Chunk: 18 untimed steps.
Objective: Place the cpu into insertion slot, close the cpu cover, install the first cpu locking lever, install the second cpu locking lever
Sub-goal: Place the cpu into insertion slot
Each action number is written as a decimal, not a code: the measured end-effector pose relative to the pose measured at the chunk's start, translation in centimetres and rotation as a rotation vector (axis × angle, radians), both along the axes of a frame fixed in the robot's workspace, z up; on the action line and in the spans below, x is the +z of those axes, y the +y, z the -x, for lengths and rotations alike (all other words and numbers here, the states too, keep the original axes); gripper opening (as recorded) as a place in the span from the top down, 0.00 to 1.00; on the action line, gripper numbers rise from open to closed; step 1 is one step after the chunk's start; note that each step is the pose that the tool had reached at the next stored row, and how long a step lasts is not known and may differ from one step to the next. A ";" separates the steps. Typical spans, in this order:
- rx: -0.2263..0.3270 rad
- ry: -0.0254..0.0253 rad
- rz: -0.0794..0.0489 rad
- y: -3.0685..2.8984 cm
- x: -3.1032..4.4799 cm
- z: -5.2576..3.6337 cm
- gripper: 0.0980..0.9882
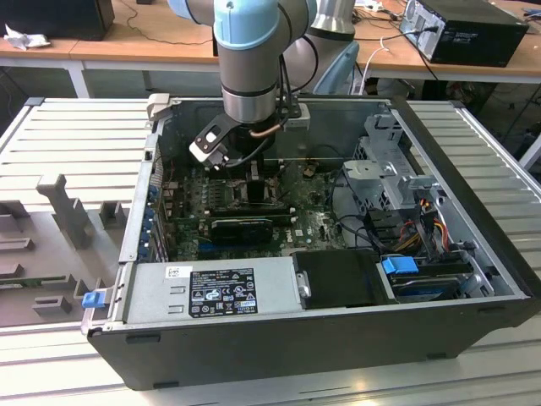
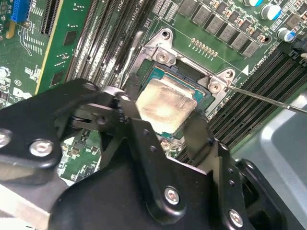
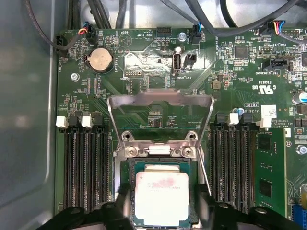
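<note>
The cpu (image 3: 161, 195), a pale square chip on a green base, lies in the insertion slot (image 3: 158, 149), a dark socket with a silvery rim. My gripper (image 3: 161, 207) hangs low over it inside the computer case, its black fingers (image 3: 123, 207) open on two opposite sides of the chip. In the second wrist view the cpu (image 2: 165, 106) sits between the same fingers (image 2: 195, 128) of the gripper (image 2: 160, 117). The cpu cover (image 3: 160, 98), a thin silvery frame, stands swung back from the socket. A thin wire lever (image 2: 268, 99) juts out beside the socket.
The exterior view shows the arm and gripper (image 1: 245, 169) reaching into the open case (image 1: 456, 144) above the motherboard (image 1: 313, 224). A power supply (image 1: 211, 292) fills the near side and a drive cage (image 1: 389, 178) stands at the exterior view's right. Black memory slots (image 3: 86, 167) flank the socket.
</note>
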State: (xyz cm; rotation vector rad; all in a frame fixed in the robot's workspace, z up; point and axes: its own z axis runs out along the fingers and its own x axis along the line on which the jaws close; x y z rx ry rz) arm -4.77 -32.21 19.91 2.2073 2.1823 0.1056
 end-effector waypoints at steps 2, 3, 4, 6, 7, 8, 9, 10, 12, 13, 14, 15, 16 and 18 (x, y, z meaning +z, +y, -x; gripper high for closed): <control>0.000 0.0001 0.000 0.05 0.00 -0.04 0.36; 0.000 0.0001 0.000 0.08 0.00 -0.08 0.36; 0.000 0.0001 0.000 0.10 -0.01 -0.11 0.36; 0.000 -0.0001 0.000 0.18 -0.02 -0.21 0.36; 0.000 0.0000 0.000 0.24 -0.03 -0.23 0.36; 0.000 0.0000 0.000 0.28 -0.03 -0.24 0.36; 0.000 0.0001 0.000 0.44 -0.04 -0.27 0.36; 0.000 0.0001 0.000 0.61 -0.06 -0.32 0.36; 0.000 0.0001 0.000 0.78 -0.09 -0.36 0.36; 0.000 0.0000 0.000 0.85 -0.10 -0.38 0.36; 0.000 0.0001 0.000 0.87 -0.10 -0.39 0.36; 0.000 0.0000 0.000 0.87 -0.11 -0.38 0.36; 0.000 0.0000 0.000 0.87 -0.10 -0.38 0.36; 0.000 0.0002 0.000 0.86 0.00 -0.38 0.36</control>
